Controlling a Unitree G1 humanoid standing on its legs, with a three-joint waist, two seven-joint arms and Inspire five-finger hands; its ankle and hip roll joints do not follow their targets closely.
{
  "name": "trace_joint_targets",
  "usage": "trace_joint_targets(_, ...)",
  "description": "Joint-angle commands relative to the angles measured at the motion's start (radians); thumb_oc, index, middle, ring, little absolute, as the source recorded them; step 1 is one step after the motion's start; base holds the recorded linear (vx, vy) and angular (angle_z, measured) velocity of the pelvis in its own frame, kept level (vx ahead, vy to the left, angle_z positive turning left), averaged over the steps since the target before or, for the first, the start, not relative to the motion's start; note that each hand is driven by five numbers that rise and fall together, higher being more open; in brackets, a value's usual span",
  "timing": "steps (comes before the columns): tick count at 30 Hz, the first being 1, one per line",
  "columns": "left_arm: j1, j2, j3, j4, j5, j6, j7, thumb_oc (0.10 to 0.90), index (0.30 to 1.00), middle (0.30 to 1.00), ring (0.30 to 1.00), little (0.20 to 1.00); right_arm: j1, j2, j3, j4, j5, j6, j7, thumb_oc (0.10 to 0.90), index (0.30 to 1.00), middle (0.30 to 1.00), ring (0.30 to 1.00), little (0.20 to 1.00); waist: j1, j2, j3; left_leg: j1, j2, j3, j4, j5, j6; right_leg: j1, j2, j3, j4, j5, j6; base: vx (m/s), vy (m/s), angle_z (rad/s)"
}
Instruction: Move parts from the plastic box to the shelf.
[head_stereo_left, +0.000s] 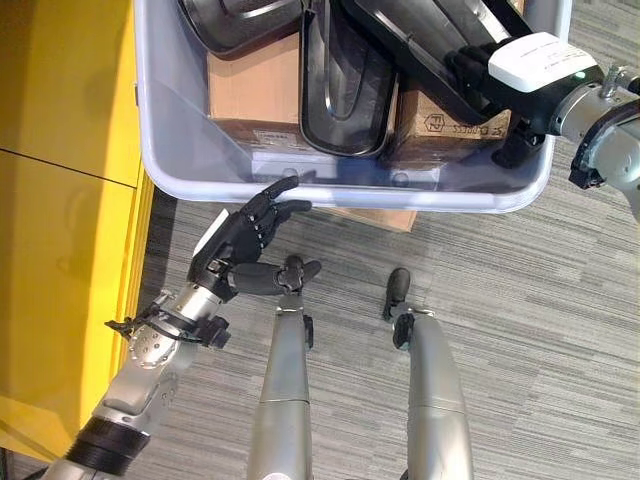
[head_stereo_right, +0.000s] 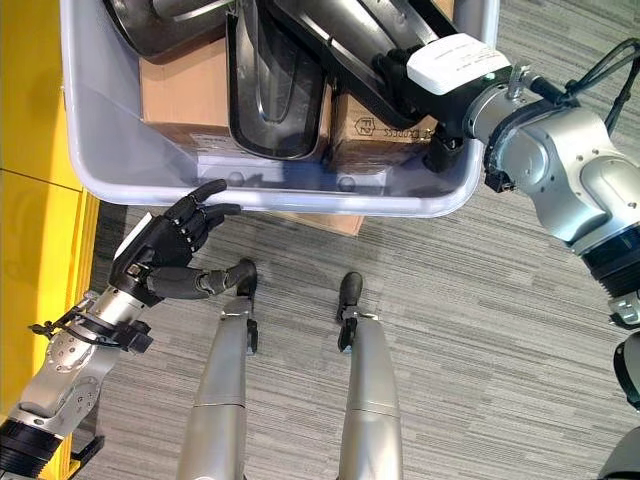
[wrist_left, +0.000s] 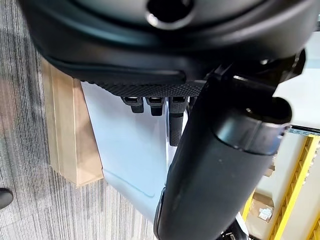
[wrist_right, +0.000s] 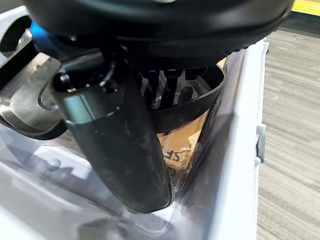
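Observation:
A translucent plastic box (head_stereo_left: 350, 195) holds several black moulded parts on cardboard cartons (head_stereo_left: 250, 90). My right hand (head_stereo_left: 478, 68) reaches into the box's right end. Its fingers (wrist_right: 170, 87) are hooked over the rim of a long black part (head_stereo_left: 420, 45), and its thumb (wrist_right: 115, 140) points down by the box wall. A second black part (head_stereo_left: 345, 90) lies in the middle and a third (head_stereo_left: 240, 25) at the far left. My left hand (head_stereo_left: 245, 235) hangs just below the near rim, fingers (wrist_left: 175, 120) relaxed, holding nothing. The yellow shelf (head_stereo_left: 60, 200) stands at the left.
The plastic box rests on a cardboard carton (head_stereo_left: 380, 217) whose edge sticks out below its near wall (wrist_left: 65, 135). Grey carpet floor (head_stereo_left: 540, 330) spreads in front and to the right of the box. The shelf's edge runs close beside the box's left wall.

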Motion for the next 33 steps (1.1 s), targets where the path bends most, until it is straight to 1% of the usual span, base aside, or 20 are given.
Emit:
trace_joint_targets(1, 0.085, 0.015, 0.057, -0.044, 0.031, 0.008, -0.007, 0.9, 1.0, 1.0, 1.0, 1.0, 0.099, -0.031, 0.101, 0.02, -0.021, 0.003, 0.136, 0.9, 1.0, 1.0, 1.0, 1.0, 0.01, 0.005, 0.051, 0.039, 0.073, 0.02, -0.002, -0.097, 0.054, 0.06, -0.003, 0.004, 0.0, -0.111, -0.003, 0.02, -0.038, 0.01)
trace_joint_targets(2, 0.086, 0.017, 0.062, -0.044, 0.028, 0.014, -0.005, 0.9, 1.0, 1.0, 1.0, 1.0, 0.105, -0.039, 0.097, 0.026, -0.017, -0.002, 0.119, 0.9, 1.0, 1.0, 1.0, 1.0, 0.01, 0.002, 0.051, 0.038, 0.073, 0.017, 0.001, -0.098, 0.056, 0.062, -0.004, 0.002, 0.001, -0.112, -0.003, 0.0, 0.0, 0.0)
trace_joint_targets(4, 0.08, 0.018, 0.061, -0.037, 0.031, 0.016, -0.005, 0.9, 1.0, 1.0, 1.0, 1.0, 0.11, -0.036, 0.089, 0.038, -0.022, -0.009, 0.099, 0.8, 0.86, 0.86, 0.86, 0.86, 0.011, 0.0, 0.051, 0.035, 0.072, 0.017, 0.004, -0.099, 0.058, 0.062, -0.003, 0.001, 0.004, -0.112, -0.004, 0.0, 0.0, 0.0)
trace_joint_targets(5, 0.078, 0.016, 0.062, -0.033, 0.034, 0.014, -0.008, 0.9, 1.0, 1.0, 1.0, 1.0, 0.112, -0.036, 0.086, 0.039, -0.024, -0.012, 0.092, 0.639, 0.635, 0.635, 0.635, 0.635, 0.01, 0.0, 0.051, 0.033, 0.072, 0.017, 0.007, -0.1, 0.058, 0.06, -0.003, 0.001, 0.006, -0.113, -0.003, 0.0, 0.0, 0.0)
trace_joint_targets(6, 0.079, 0.016, 0.063, -0.035, 0.034, 0.016, -0.008, 0.9, 1.0, 1.0, 1.0, 1.0, 0.117, -0.036, 0.081, 0.041, -0.03, -0.018, 0.079, 0.637, 0.632, 0.632, 0.632, 0.632, 0.01, 0.0, 0.051, 0.032, 0.071, 0.016, 0.009, -0.102, 0.058, 0.059, -0.004, 0.001, 0.007, -0.113, -0.003, 0.0, 0.0, 0.0)
trace_joint_targets(7, 0.077, 0.016, 0.061, -0.034, 0.031, 0.016, -0.006, 0.9, 1.0, 1.0, 1.0, 1.0, 0.121, -0.034, 0.072, 0.047, -0.038, -0.013, 0.061, 0.653, 0.654, 0.654, 0.654, 0.654, 0.01, 0.0, 0.051, 0.03, 0.069, 0.015, 0.013, -0.104, 0.059, 0.057, -0.003, 0.001, 0.009, -0.113, -0.003, 0.0, 0.0, 0.0)
trace_joint_targets(8, 0.074, 0.018, 0.059, -0.033, 0.029, 0.016, -0.004, 0.9, 1.0, 1.0, 1.0, 1.0, 0.118, -0.032, 0.069, 0.049, -0.039, -0.01, 0.056, 0.745, 0.783, 0.783, 0.783, 0.783, 0.011, 0.001, 0.051, 0.027, 0.068, 0.014, 0.014, -0.105, 0.061, 0.055, -0.003, 0.001, 0.011, -0.114, -0.004, 0.0, 0.0, 0.0)
trace_joint_targets(10, 0.071, 0.014, 0.058, -0.027, 0.032, 0.013, -0.003, 0.9, 1.0, 1.0, 1.0, 1.0, 0.124, -0.027, 0.059, 0.051, -0.053, -0.015, 0.044, 0.722, 0.75, 0.75, 0.75, 0.75, 0.01, 0.001, 0.051, 0.022, 0.067, 0.014, 0.018, -0.106, 0.061, 0.052, -0.003, 0.002, 0.013, -0.114, -0.003, 0.0, 0.0, 0.0)
trace_joint_targets(11, 0.068, 0.011, 0.059, -0.023, 0.036, 0.012, -0.006, 0.9, 1.0, 1.0, 1.0, 1.0, 0.129, -0.027, 0.051, 0.05, -0.055, -0.008, 0.038, 0.751, 0.791, 0.791, 0.791, 0.791, 0.008, 0.002, 0.051, 0.018, 0.067, 0.014, 0.02, -0.106, 0.062, 0.048, -0.003, 0.003, 0.013, -0.114, -0.003, 0.0, 0.0, 0.0)
trace_joint_targets(12, 0.068, 0.008, 0.059, -0.024, 0.041, 0.013, -0.005, 0.9, 1.0, 1.0, 1.0, 1.0, 0.136, -0.027, 0.044, 0.05, -0.057, -0.008, 0.03, 0.802, 0.863, 0.863, 0.863, 0.863, 0.007, 0.002, 0.051, 0.016, 0.066, 0.014, 0.021, -0.107, 0.062, 0.046, -0.002, 0.003, 0.014, -0.115, -0.003, 0.0, 0.0, 0.0)
trace_joint_targets(13, 0.068, 0.006, 0.058, -0.023, 0.042, 0.011, -0.005, 0.9, 1.0, 1.0, 1.0, 1.0, 0.14, -0.026, 0.036, 0.05, -0.053, -0.002, 0.021, 0.9, 1.0, 1.0, 1.0, 1.0, 0.007, 0.002, 0.051, 0.014, 0.066, 0.014, 0.022, -0.107, 0.062, 0.044, -0.001, 0.004, 0.016, -0.116, -0.004, 0.0, 0.0, 0.0)
trace_joint_targets(15, 0.064, 0.004, 0.054, -0.024, 0.041, 0.013, -0.001, 0.9, 1.0, 1.0, 1.0, 1.0, 0.146, -0.018, 0.023, 0.057, -0.053, -0.003, 0.001, 0.9, 1.0, 1.0, 1.0, 1.0, 0.007, 0.005, 0.051, 0.012, 0.064, 0.014, 0.021, -0.107, 0.062, 0.041, 0.0, 0.005, 0.017, -0.117, -0.004, 0.0, 0.0, 0.0)
trace_joint_targets(16, 0.062, 0.006, 0.054, -0.022, 0.039, 0.013, -0.003, 0.9, 1.0, 1.0, 1.0, 1.0, 0.147, -0.014, 0.02, 0.057, -0.063, 0.001, -0.015, 0.857, 0.94, 0.94, 0.94, 0.94, 0.007, 0.007, 0.051, 0.011, 0.063, 0.015, 0.022, -0.108, 0.063, 0.039, 0.0, 0.006, 0.018, -0.117, -0.003, 0.0, 0.0, 0.0)
trace_joint_targets(17, 0.059, 0.004, 0.053, -0.02, 0.038, 0.012, -0.005, 0.9, 1.0, 1.0, 1.0, 1.0, 0.147, -0.011, 0.015, 0.064, -0.065, 0.002, -0.035, 0.633, 0.627, 0.627, 0.627, 0.627, 0.007, 0.009, 0.051, 0.01, 0.062, 0.015, 0.021, -0.108, 0.063, 0.038, 0.001, 0.007, 0.018, -0.117, -0.004, 0.0, 0.0, 0.0)
trace_joint_targets(18, 0.059, 0.004, 0.053, -0.018, 0.039, 0.009, -0.007, 0.9, 1.0, 1.0, 1.0, 1.0, 0.147, -0.01, 0.013, 0.067, -0.067, -0.003, -0.044, 0.463, 0.388, 0.388, 0.388, 0.388, 0.007, 0.01, 0.051, 0.009, 0.062, 0.015, 0.022, -0.108, 0.063, 0.037, 0.001, 0.008, 0.018, -0.117, -0.004, 0.0, 0.0, 0.0)
trace_joint_targets(19, 0.058, 0.002, 0.049, -0.014, 0.041, 0.004, -0.007, 0.9, 1.0, 1.0, 1.0, 1.0, 0.144, -0.006, 0.011, 0.067, -0.078, -0.001, -0.054, 0.4, 0.3, 0.3, 0.3, 0.3, 0.007, 0.011, 0.051, 0.008, 0.061, 0.015, 0.024, -0.11, 0.063, 0.036, 0.0, 0.008, 0.019, -0.118, -0.004, 0.0, 0.0, 0.0)
trace_joint_targets(20, 0.058, -0.003, 0.048, -0.013, 0.038, 0.001, -0.006, 0.9, 1.0, 1.0, 1.0, 1.0, 0.146, -0.002, 0.004, 0.067, -0.113, -0.002, -0.097, 0.4, 0.3, 0.3, 0.3, 0.3, 0.006, 0.016, 0.051, 0.005, 0.06, 0.017, 0.026, -0.11, 0.063, 0.031, 0.001, 0.01, 0.021, -0.119, -0.004, 0.0, 0.0, 0.0)
trace_joint_targets(29, 0.049, -0.021, 0.03, 0.001, 0.047, -0.032, 0.004, 0.9, 1.0, 1.0, 1.0, 1.0, 0.13, 0.012, -0.012, 0.091, -0.264, -0.025, -0.273, 0.4, 0.3, 0.3, 0.3, 0.3, 0.005, 0.033, 0.051, 0.0, 0.058, 0.021, 0.02, -0.11, 0.063, 0.021, 0.0, 0.017, 0.019, -0.12, -0.001, 0.0, 0.0, 0.0)
trace_joint_targets(31, 0.044, -0.028, 0.026, 0.009, 0.063, -0.045, 0.011, 0.9, 1.0, 1.0, 1.0, 1.0, 0.134, 0.013, -0.013, 0.113, -0.315, -0.007, -0.331, 0.4, 0.3, 0.3, 0.3, 0.3, 0.005, 0.042, 0.051, -0.012, 0.054, 0.023, 0.022, -0.11, 0.063, 0.005, 0.0, 0.021, 0.023, -0.121, 0.0, -0.04, 0.006, 0.0)
trace_joint_targets(33, 0.04, -0.027, 0.024, 0.012, 0.063, -0.048, 0.015, 0.9, 1.0, 1.0, 1.0, 1.0, 0.129, 0.016, -0.008, 0.125, -0.327, -0.005, -0.338, 0.4, 0.3, 0.3, 0.3, 0.3, 0.006, 0.046, 0.051, -0.017, 0.053, 0.023, 0.022, -0.11, 0.063, -0.001, -0.001, 0.023, 0.024, -0.121, 0.001, -0.03, 0.003, -0.01)
